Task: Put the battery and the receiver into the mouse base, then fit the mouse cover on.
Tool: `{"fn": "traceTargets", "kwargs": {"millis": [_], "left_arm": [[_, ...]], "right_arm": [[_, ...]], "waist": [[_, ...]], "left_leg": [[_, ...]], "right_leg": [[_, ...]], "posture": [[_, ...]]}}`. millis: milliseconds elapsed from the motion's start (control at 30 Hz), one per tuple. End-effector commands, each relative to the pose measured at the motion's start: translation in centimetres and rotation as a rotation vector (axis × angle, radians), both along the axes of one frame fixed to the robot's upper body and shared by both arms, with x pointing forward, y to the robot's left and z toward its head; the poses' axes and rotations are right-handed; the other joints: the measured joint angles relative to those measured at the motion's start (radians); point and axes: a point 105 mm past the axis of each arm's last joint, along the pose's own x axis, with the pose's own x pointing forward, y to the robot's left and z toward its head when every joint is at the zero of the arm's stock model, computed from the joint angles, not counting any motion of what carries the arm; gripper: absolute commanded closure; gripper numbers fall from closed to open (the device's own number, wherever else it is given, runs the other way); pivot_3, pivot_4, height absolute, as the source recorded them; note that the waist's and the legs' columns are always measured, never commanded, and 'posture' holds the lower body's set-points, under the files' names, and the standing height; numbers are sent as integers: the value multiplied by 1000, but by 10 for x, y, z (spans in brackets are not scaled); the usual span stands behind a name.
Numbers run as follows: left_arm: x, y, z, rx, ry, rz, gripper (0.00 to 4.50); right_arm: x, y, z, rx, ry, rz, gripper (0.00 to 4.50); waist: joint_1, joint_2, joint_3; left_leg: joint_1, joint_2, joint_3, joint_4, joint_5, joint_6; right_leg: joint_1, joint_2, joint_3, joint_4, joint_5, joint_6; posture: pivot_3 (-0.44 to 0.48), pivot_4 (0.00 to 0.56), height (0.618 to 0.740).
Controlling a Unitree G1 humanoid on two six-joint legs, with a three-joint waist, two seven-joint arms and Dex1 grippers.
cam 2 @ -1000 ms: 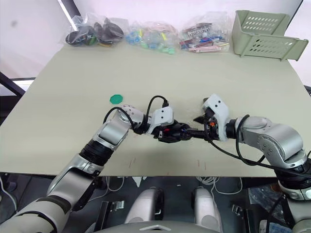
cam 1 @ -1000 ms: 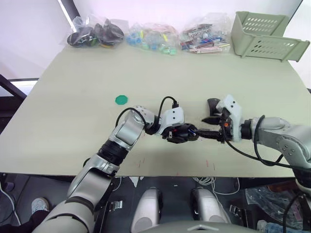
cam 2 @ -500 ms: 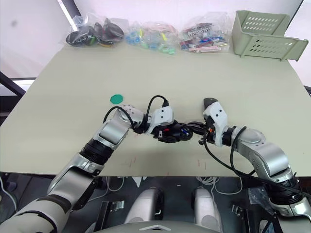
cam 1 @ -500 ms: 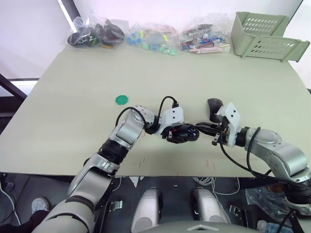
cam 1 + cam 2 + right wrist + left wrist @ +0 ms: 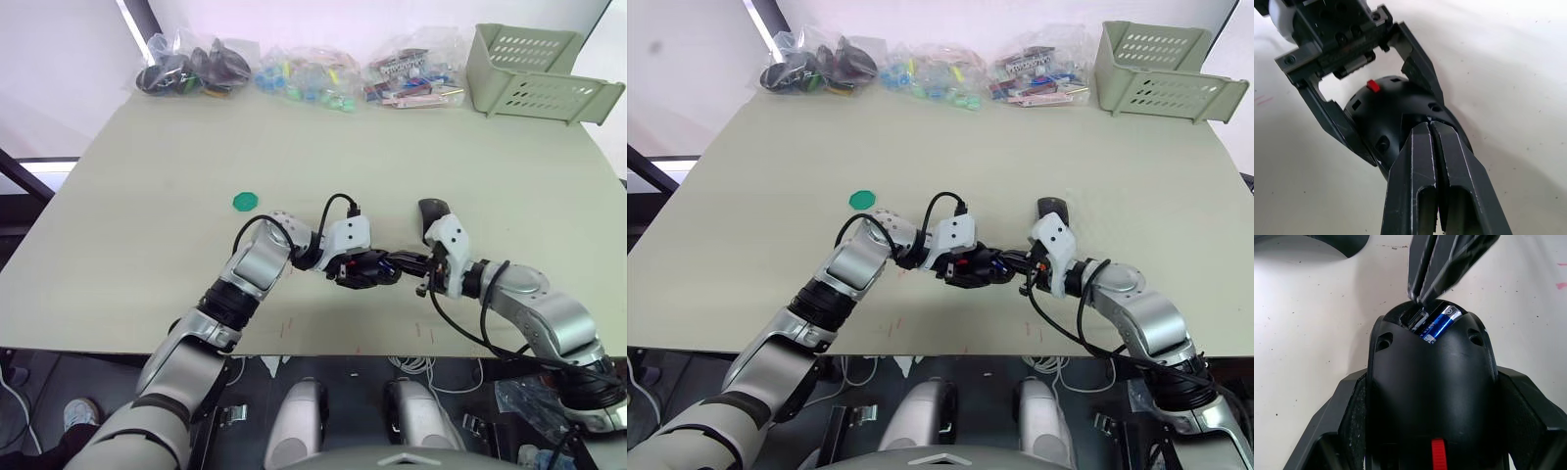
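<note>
The black mouse base (image 5: 1432, 396), with a small red patch, sits just above the table between the fingers of my left gripper (image 5: 366, 266), which is shut on its sides. The blue battery (image 5: 1437, 325) lies in the base's open end. Beside it is a small pale piece (image 5: 1418, 319); I cannot tell whether it is the receiver. My right gripper (image 5: 1430, 125) is shut, its tips touching that open end next to the battery. The mouse cover (image 5: 431, 211), a smooth black shell, lies on the table just behind my right wrist.
A green round disc (image 5: 244, 202) lies left of my arms. Along the table's far edge are clear bags of parts (image 5: 191, 69) (image 5: 411, 73) and a pale green basket (image 5: 534, 73) at the right. The table's front edge runs close under both grippers.
My right gripper has shut; its arm has swung lower and toward the front edge, tips still at the base's open end. My left gripper and the base have stayed put.
</note>
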Motion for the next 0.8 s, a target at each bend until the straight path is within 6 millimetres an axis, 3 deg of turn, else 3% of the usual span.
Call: {"fn": "traceTargets", "kwargs": {"millis": [33, 433, 800], "left_arm": [[1, -1, 4, 6, -18, -10, 1520], [2, -1, 5, 7, -20, -9, 1520], [2, -2, 6, 5, -19, -8, 1520]], "right_arm": [[3, 4, 10, 8, -46, 10, 4437], [10, 4, 2, -17, -29, -18, 4437], [3, -1, -30, -101, 65, -39, 4437]], "waist": [[0, 0, 0], [0, 0, 0], [-1, 0, 0]], "left_leg": [[0, 0, 0, 0, 0, 0], [0, 0, 0, 0, 0, 0], [2, 0, 0, 0, 0, 0]], "right_leg": [[0, 0, 0, 0, 0, 0], [0, 0, 0, 0, 0, 0], [2, 0, 0, 0, 0, 0]], "posture": [[0, 150, 740], [0, 150, 740], [0, 150, 740]]}}
